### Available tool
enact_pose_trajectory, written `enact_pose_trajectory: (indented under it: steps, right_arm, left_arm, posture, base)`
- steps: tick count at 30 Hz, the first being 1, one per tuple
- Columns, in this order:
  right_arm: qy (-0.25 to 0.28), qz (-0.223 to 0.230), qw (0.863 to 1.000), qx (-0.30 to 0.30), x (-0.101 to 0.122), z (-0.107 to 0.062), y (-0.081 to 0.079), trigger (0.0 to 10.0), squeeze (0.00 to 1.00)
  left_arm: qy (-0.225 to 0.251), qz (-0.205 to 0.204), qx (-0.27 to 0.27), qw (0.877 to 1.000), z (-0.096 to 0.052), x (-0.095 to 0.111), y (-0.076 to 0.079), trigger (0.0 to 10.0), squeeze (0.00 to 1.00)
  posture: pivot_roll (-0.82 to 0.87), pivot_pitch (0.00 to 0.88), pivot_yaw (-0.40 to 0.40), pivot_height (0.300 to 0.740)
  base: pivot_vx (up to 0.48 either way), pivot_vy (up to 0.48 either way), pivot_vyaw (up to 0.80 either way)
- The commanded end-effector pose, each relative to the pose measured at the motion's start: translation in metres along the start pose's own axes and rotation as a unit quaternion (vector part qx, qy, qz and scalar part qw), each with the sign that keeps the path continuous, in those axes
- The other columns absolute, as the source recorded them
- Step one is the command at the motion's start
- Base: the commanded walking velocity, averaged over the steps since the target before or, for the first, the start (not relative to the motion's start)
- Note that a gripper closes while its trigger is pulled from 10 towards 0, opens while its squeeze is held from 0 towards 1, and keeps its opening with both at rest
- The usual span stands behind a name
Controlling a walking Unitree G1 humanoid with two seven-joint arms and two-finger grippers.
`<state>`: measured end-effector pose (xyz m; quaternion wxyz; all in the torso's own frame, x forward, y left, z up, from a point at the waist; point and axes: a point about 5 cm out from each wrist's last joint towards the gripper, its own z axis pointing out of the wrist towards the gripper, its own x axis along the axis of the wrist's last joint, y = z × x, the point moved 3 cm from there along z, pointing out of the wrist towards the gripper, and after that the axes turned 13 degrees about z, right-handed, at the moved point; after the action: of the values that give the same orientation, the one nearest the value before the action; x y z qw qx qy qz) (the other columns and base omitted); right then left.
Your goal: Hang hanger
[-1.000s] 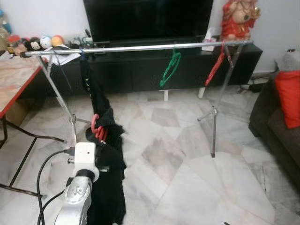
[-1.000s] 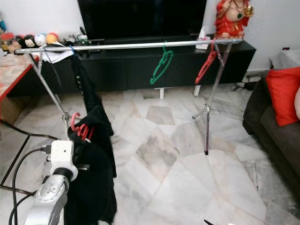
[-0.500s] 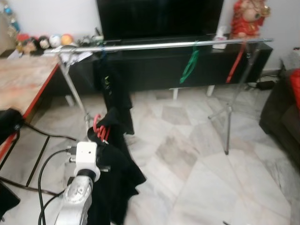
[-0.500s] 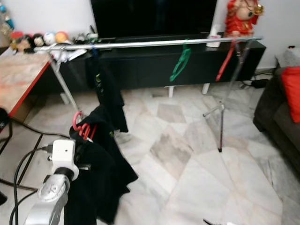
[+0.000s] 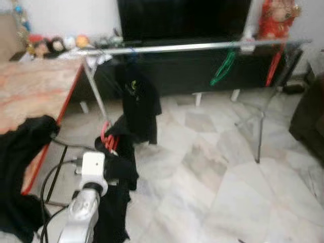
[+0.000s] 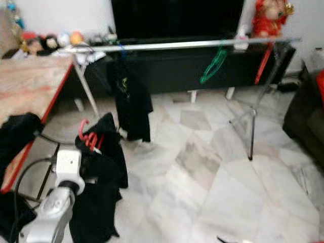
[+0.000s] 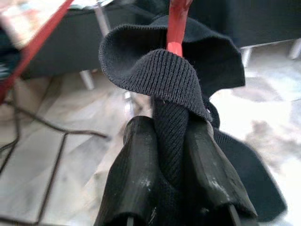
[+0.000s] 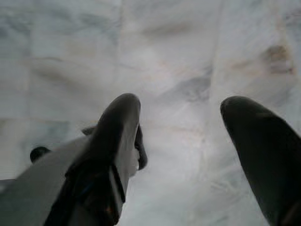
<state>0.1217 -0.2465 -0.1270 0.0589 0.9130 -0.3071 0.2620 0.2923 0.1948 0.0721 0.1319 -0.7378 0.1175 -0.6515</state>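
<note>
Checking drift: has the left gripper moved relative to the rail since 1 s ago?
Cannot tell. The whole view has shifted, so the camera turned; the left gripper, shut on the black garment, hangs below the rail.

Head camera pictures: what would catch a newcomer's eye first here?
Probably the robot's left gripper, low on its left, shut on a black garment on a red plastic hanger. Beyond it, a long silver clothes rail spans the room before the dark TV cabinet, carrying a hung black shirt, a green hanger and another red one.
</note>
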Motion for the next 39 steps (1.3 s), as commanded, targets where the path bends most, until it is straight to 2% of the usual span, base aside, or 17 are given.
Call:
enact_pose_trajectory:
  steps: [1,7,23,25,34,39]
  right_arm:
    - [0.0,-0.002,1.0,-0.006,0.0006,-0.0003,0.0051,10.0,0.0]
    - [-0.003,0.007,1.0,-0.008,0.0003,-0.0002,0.0052,10.0,0.0]
    - [-0.005,0.002,1.0,-0.006,0.002,0.0003,0.0049,10.0,0.0]
    - [0.002,0.003,1.0,-0.007,0.0036,0.0003,0.0049,10.0,0.0]
    - [0.004,0.009,1.0,-0.012,0.0035,0.0003,0.0055,10.0,0.0]
    - [0.004,0.01,1.0,-0.013,0.0036,0.0003,0.0056,10.0,0.0]
  left_arm:
    - [0.028,-0.001,0.002,1.0,0.0028,0.0145,0.001,10.0,0.0]
    - [0.028,0.003,-0.003,1.0,0.0021,0.0138,0.0032,10.0,0.0]
    - [0.031,0.006,-0.004,0.999,0.0022,0.015,0.0041,10.0,0.0]
    - [0.031,0.004,-0.006,1.0,0.0018,0.0152,0.0054,10.0,0.0]
    - [0.033,0.005,-0.01,0.999,0.0013,0.0161,0.0064,10.0,0.0]
    - [0.034,0.004,-0.011,0.999,0.0012,0.0165,0.0068,10.0,0.0]
  posture:
    - [-0.04,0.0,0.01,0.74]
    - [-0.04,0.0,0.01,0.74]
    - [-0.03,0.0,0.004,0.74]
    - [-0.03,0.0,0.004,0.74]
    - [-0.03,0.0,0.005,0.74]
    - [-0.03,0.0,0.005,0.74]
  base:
    - [0.0,0.0,0.0]
    - [0.0,0.0,0.0]
    - [0.0,0.0,-0.77]
    - [0.0,0.0,0.0]
    - [-0.314,0.0,0.0]
    - [-0.325,0.0,-0.74]
